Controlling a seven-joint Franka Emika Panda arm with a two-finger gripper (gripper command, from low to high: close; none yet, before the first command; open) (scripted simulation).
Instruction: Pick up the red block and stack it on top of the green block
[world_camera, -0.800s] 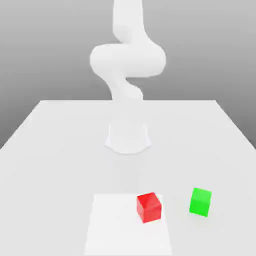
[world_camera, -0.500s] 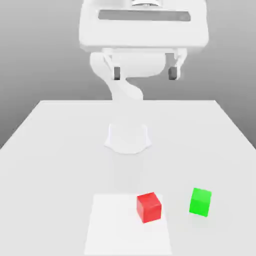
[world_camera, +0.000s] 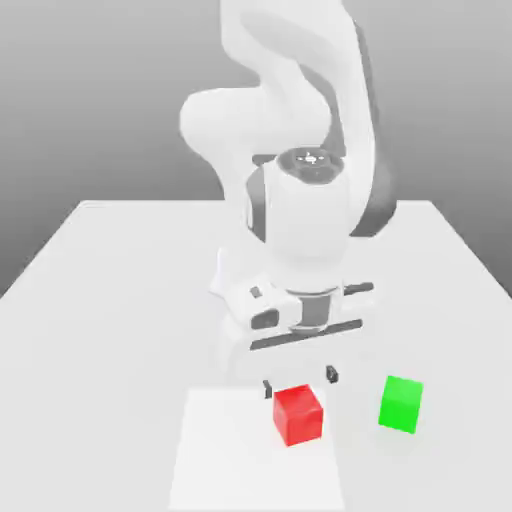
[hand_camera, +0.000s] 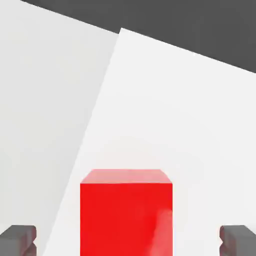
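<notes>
Red block (hand_camera: 126, 220) sits on the white sheet (world_camera: 235, 450), between the parted fingertips of the gripper (world_camera: 300, 382) as the hand view shows, its sides parallel to them. Jaws stand open, gripping nothing. Descent should precede closure; keep both gaps clear.

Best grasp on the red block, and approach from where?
Two opposite upright faces of the red block, approached from straight above. It sits flat with nothing against its sides; the open gripper already looks squared to it in the hand view, so little wrist turn should be needed.
</notes>
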